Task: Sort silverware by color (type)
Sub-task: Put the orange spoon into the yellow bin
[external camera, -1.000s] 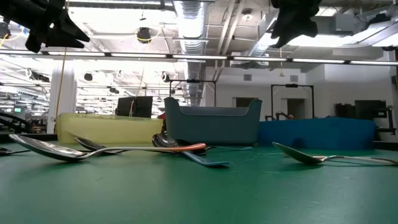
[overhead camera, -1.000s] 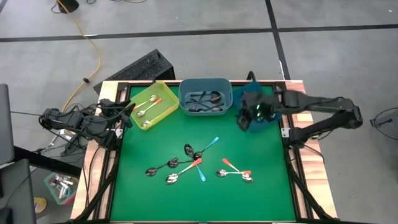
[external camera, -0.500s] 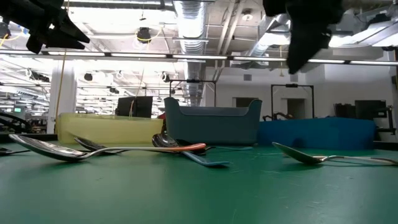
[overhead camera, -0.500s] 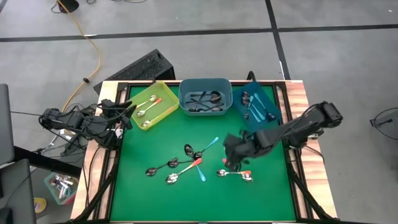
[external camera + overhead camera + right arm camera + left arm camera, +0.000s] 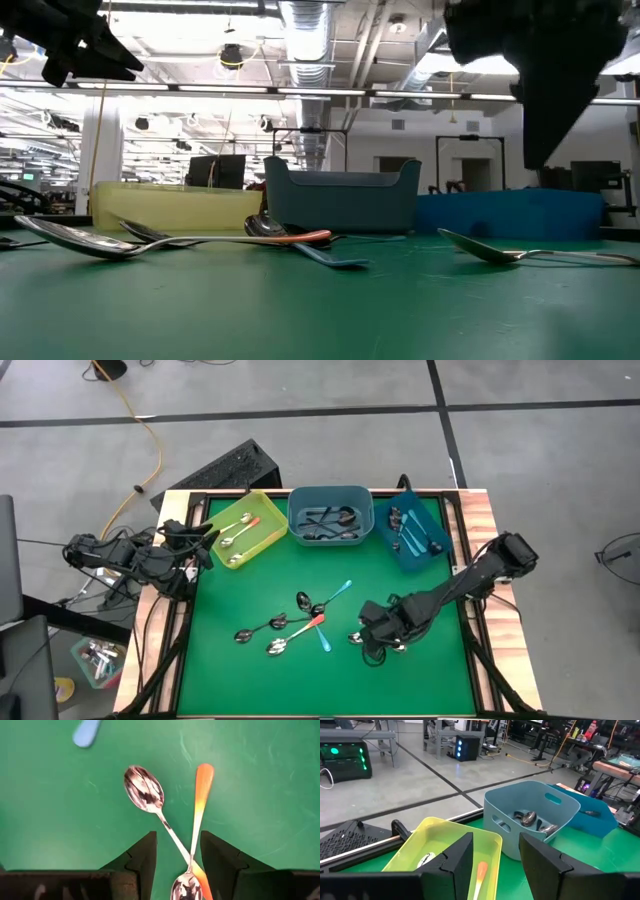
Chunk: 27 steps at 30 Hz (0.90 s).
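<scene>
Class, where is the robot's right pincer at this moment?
In the high view, the right pincer hangs over the mat's right half, above two crossed orange-handled spoons.

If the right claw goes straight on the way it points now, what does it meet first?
Most likely the two crossed orange-handled metal spoons lying on the green table mat: the open right claw points down at their crossing, though the remaining gap is unclear.

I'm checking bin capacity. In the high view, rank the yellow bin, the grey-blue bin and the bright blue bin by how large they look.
1. Grey-blue bin: largest, though its taller walls may flatter it.
2. Yellow bin and bright blue bin: both long, narrow and tilted, and look about alike, so I won't rank one over the other.
</scene>
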Each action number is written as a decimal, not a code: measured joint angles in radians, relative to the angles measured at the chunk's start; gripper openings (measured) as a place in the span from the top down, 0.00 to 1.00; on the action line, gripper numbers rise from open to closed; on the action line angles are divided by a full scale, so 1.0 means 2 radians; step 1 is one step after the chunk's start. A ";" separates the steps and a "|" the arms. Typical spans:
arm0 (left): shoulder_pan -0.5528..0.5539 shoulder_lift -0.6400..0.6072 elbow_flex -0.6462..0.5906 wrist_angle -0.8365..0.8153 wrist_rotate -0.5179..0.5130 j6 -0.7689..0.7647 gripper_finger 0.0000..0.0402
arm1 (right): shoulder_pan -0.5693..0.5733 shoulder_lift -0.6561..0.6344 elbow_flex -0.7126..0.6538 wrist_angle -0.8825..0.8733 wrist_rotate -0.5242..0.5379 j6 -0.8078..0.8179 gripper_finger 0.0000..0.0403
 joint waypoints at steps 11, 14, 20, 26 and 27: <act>0.000 0.000 0.000 -0.006 -0.002 -0.010 0.64 | -0.086 0.000 -0.002 0.055 0.001 -0.340 0.59; 0.000 0.000 0.000 -0.006 -0.001 -0.018 0.64 | -0.115 0.000 -0.002 0.056 -0.015 -0.351 0.59; 0.000 0.000 0.000 -0.006 0.015 -0.022 0.64 | -0.127 0.000 -0.002 -0.015 -0.036 -0.191 0.59; 0.000 0.000 0.000 -0.006 0.024 -0.014 0.64 | -0.063 -0.001 -0.002 -0.006 -0.084 -0.086 0.59; 0.000 0.000 0.000 -0.006 0.022 -0.012 0.64 | -0.050 0.001 -0.002 -0.003 -0.083 -0.075 0.59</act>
